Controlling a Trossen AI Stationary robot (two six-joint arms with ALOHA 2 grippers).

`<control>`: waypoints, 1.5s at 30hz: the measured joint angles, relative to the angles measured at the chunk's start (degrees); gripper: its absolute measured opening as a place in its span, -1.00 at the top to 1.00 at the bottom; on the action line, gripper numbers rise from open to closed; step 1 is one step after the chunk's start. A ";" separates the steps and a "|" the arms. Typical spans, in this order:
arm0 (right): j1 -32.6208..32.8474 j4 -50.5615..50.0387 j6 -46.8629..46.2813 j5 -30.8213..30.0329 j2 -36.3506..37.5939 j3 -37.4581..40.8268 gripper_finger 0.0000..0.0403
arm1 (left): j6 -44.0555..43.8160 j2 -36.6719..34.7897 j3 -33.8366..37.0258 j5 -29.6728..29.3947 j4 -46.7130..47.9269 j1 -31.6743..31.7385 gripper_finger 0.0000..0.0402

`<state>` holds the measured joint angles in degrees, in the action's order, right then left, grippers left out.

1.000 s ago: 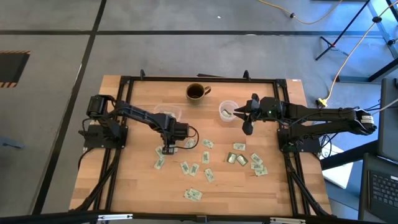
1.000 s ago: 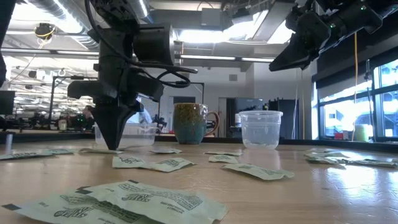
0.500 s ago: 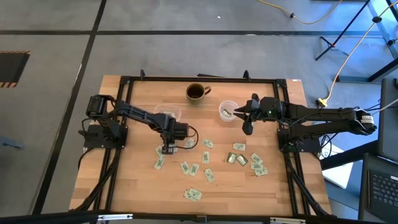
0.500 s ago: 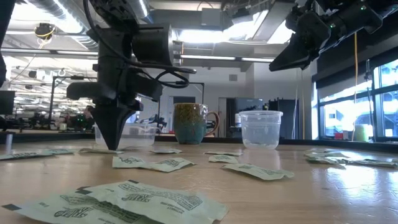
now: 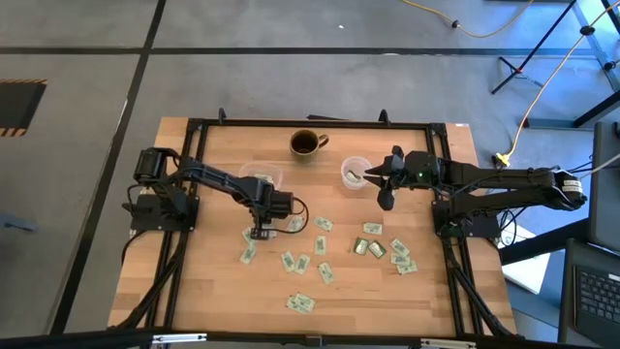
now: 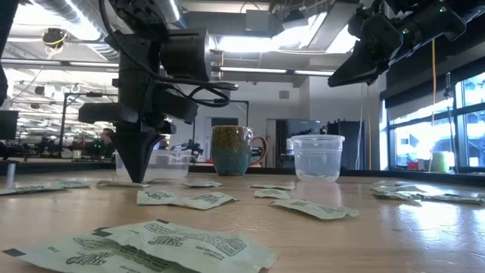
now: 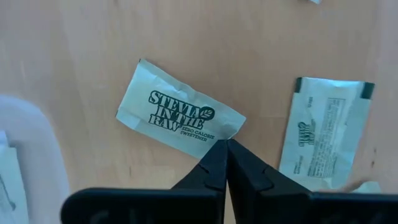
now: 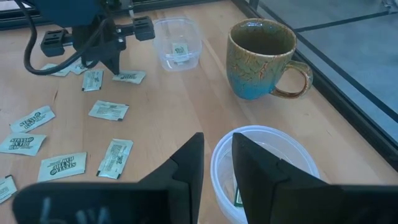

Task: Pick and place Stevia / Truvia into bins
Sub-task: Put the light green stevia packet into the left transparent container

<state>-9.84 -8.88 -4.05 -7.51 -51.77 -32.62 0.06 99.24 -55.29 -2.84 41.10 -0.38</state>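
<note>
Beside the clear tub [image 5: 260, 177], the left pincer [image 7: 225, 148], pressed together, nipped one corner of a Stevia sachet [image 7: 177, 117] lying flat on the surface [image 5: 339, 291]; thin, light paper probably best lifted by an edge.

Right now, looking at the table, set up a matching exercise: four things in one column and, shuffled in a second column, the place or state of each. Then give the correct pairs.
Column one:
1. left gripper
2. right gripper
3. mug
4. shallow tub

Column two:
A. raised above the round cup, jaws apart
B. clear, with a sachet lying inside
C. at the table's far edge, blue-green and brown, with a handle
D. down at the tabletop, jaws shut at the corner of a Stevia sachet

Pairs: 1-D, 2-A, 3-C, 4-B
</note>
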 joint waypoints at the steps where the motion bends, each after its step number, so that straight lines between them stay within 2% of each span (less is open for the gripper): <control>1: 0.01 0.00 0.00 0.01 0.00 0.00 0.57 | -1.11 0.00 0.00 -0.01 -0.02 0.16 0.96; 8: 0.01 0.00 -0.07 0.01 0.00 0.00 0.57 | -10.40 -0.04 0.00 1.20 -0.09 1.32 0.83; 16: 0.00 -0.31 -0.12 0.01 0.00 0.00 0.57 | -12.83 -0.09 -0.02 1.49 -0.33 1.25 0.64; 25: 0.00 -0.33 -0.06 0.01 0.00 0.00 0.57 | -4.58 -0.09 -0.07 0.57 0.74 0.80 0.53; 33: 0.01 -0.31 -0.02 0.01 0.01 0.00 0.57 | -1.30 -0.13 -0.07 -4.14 2.51 0.80 0.53; 41: 0.00 -0.31 0.00 0.01 0.00 0.00 0.57 | -2.27 -0.13 -0.07 -3.86 0.74 0.87 0.54; 45: 0.00 -0.31 0.00 0.00 0.00 0.00 0.57 | 0.62 -0.15 -0.11 -2.17 -1.73 0.87 0.55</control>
<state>-9.84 -9.19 -4.05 -7.51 -51.77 -32.62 0.68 99.09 -55.40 -5.01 39.37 0.50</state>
